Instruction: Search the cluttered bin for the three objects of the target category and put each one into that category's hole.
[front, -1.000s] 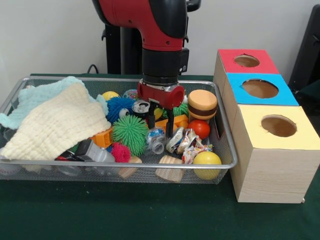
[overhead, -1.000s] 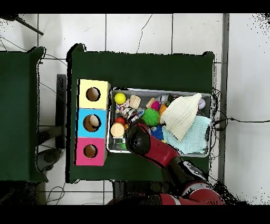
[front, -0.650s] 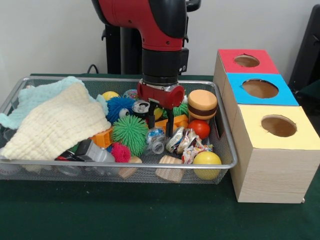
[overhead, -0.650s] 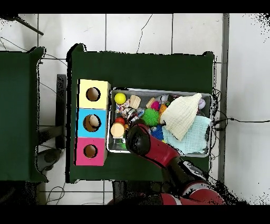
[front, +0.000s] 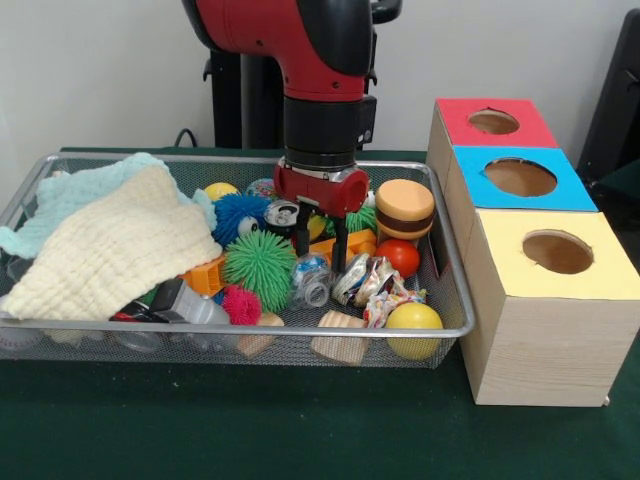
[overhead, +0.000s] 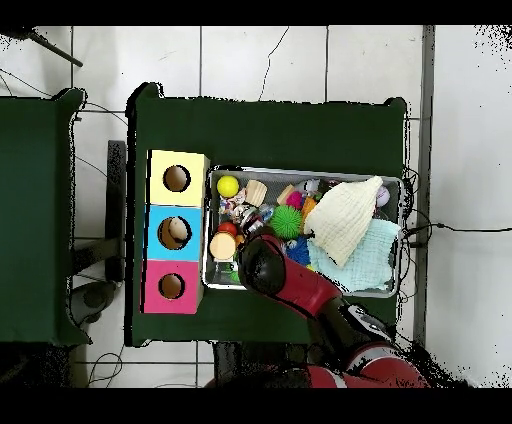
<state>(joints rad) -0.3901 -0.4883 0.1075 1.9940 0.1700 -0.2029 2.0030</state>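
Observation:
A wire mesh bin (front: 300, 331) holds a jumble of toys. My gripper (front: 321, 250) hangs open over its middle, fingers pointing down just above a crushed clear bottle (front: 311, 280), with nothing held. Around it lie a green spiky ball (front: 259, 268), a blue spiky ball (front: 238, 213), crumpled foil cans (front: 372, 285), a red ball (front: 400, 257), a yellow ball (front: 413, 322) and a toy burger (front: 404, 208). To the right stand three boxes with round holes: red (front: 530, 126), blue (front: 572, 186), yellow (front: 612, 272). In the overhead view my arm (overhead: 266, 266) hides the gripper.
A cream cloth (front: 110, 245) over a light blue cloth (front: 70, 190) covers the bin's left half. Wooden blocks (front: 338, 338), a pink spiky ball (front: 240, 305) and a grey toy car (front: 185, 302) lie along the front rim. Something brown shows inside the blue box's hole (overhead: 178, 232).
The gripper has not moved and is still open. The objects in the bin have not moved.

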